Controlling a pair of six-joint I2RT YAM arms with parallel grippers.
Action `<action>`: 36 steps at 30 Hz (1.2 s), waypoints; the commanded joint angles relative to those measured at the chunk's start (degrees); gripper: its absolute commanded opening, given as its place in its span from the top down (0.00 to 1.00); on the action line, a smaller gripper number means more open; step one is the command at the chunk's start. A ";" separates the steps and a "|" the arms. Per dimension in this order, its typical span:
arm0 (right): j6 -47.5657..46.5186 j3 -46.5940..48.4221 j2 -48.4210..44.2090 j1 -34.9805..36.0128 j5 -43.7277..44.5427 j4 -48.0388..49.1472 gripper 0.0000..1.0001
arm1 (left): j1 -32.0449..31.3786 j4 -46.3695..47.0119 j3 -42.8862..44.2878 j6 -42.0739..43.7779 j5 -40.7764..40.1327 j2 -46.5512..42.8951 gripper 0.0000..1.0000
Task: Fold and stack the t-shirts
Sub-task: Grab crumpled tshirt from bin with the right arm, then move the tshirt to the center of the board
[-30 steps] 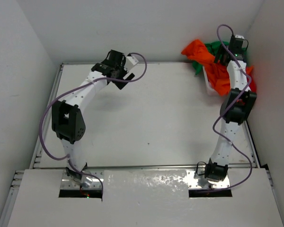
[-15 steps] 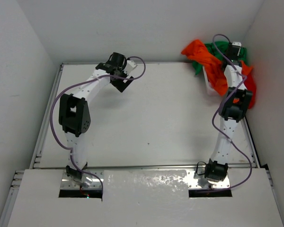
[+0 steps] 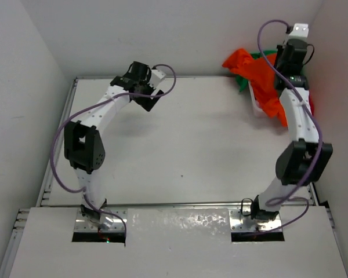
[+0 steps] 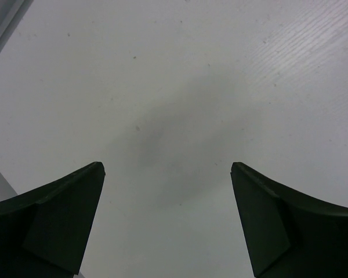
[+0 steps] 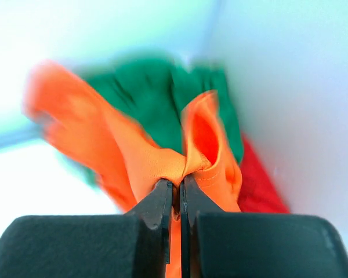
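Visibly three t-shirts [image 3: 260, 78], orange [image 5: 127, 156], green [image 5: 156, 98], red [image 5: 261, 191]

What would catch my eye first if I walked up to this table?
The bright heap of cloth in the far right corner of the table: an orange t-shirt foremost, with a green t-shirt and a red t-shirt behind it. The right tool is pinched shut on a fold of the orange one. At the far left, the left tool hangs open over the white tabletop.
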 commanded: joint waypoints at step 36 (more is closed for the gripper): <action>8.77 26.19 18.60 33.98 -28.79 -17.75 0.01 | 15.31 0.83 -6.88 -4.27 2.71 -29.02 0.06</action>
